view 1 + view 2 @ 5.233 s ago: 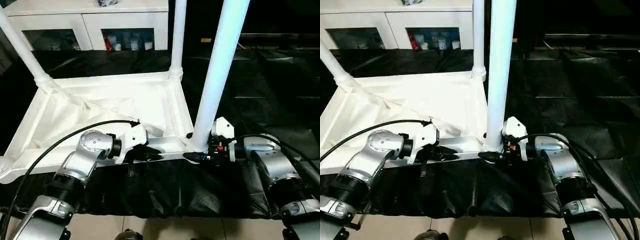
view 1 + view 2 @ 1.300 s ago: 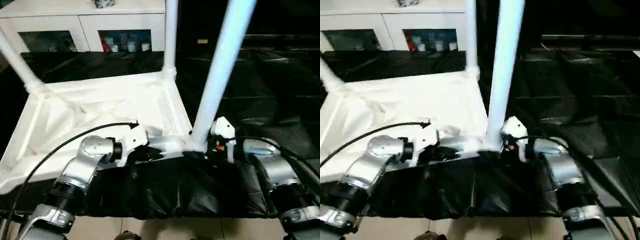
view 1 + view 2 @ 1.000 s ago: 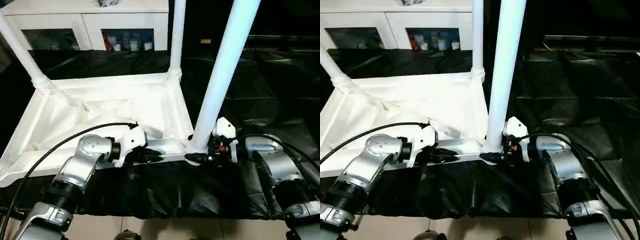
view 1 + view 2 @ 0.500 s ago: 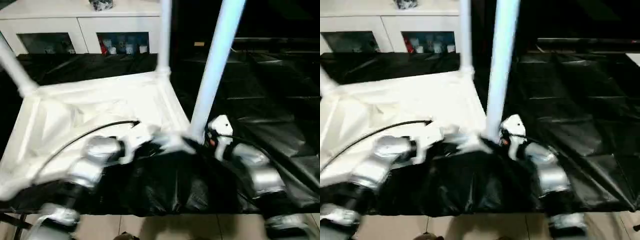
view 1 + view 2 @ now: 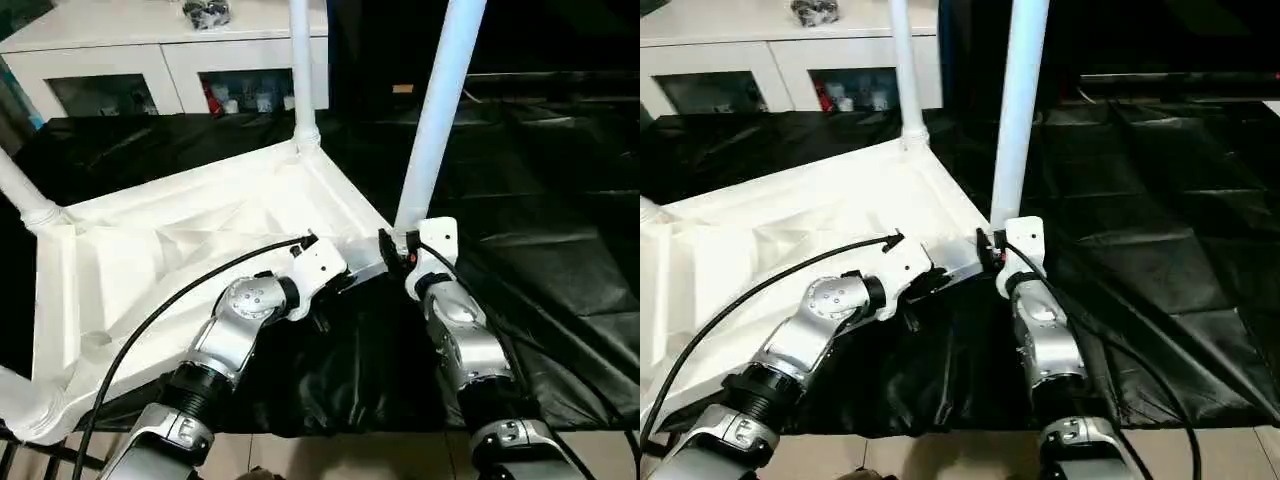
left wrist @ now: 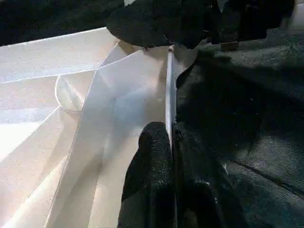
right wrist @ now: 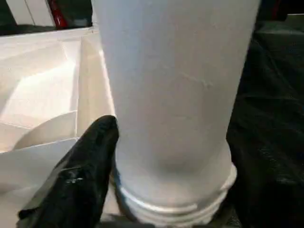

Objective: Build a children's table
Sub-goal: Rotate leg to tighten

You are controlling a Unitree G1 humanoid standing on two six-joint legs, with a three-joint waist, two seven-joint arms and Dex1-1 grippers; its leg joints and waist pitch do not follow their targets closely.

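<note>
1. We see the tabletop lying underside up on a black sheet, its ribs and round sockets facing us.
2. Legs stand in its sockets: one at the far corner, one at the near right corner, one at the left; a fourth leg shows at the bottom left corner.
3. Our left gripper pinches the tabletop's near rim, one finger on each side.
4. Our right gripper sits at the near right leg's flared base; one black finger touches it, and we cannot tell how the fingers stand.
5. Behind stands a cabinet; small items, too blurred to name, sit behind its glass doors.
</note>
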